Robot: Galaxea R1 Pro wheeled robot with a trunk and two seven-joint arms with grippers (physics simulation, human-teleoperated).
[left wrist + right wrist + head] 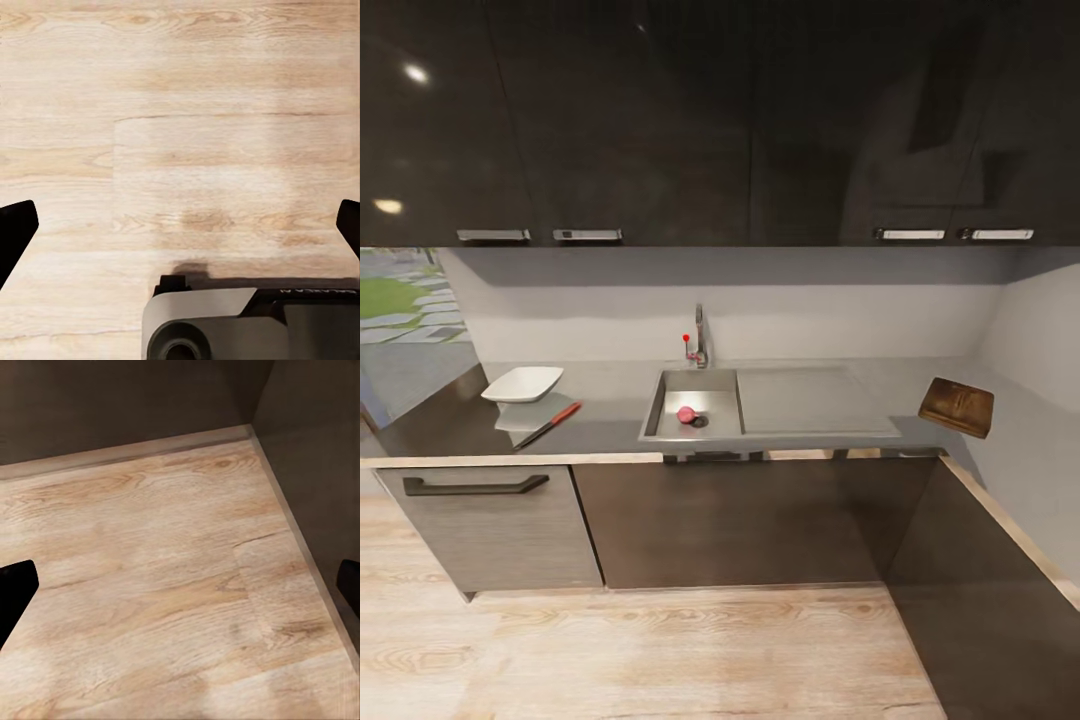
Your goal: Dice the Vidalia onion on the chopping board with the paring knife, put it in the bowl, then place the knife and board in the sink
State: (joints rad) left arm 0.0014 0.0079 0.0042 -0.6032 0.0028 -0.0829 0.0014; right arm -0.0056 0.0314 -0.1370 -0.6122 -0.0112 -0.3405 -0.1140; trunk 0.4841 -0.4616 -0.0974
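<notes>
Both grippers hang spread open over the wooden floor (pixel 187 150), grasping nothing: the left gripper (pixel 180 225) above the robot's base (pixel 247 322), the right gripper (pixel 180 585) near the cabinet corner. Well away from them, the Vidalia onion (pixel 686 414) lies in the sink (pixel 660 395); the bowl (pixel 523 383) and paring knife (pixel 548 425) rest on the table (pixel 610 400), with the chopping board (pixel 957 406) at its far right.

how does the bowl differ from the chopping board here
The bowl is white with flaring sides; the chopping board is dark brown and flat. The bowl sits left of the sink, next to the paring knife; the chopping board lies far right, near the corner. Both rest on the countertop.
</notes>
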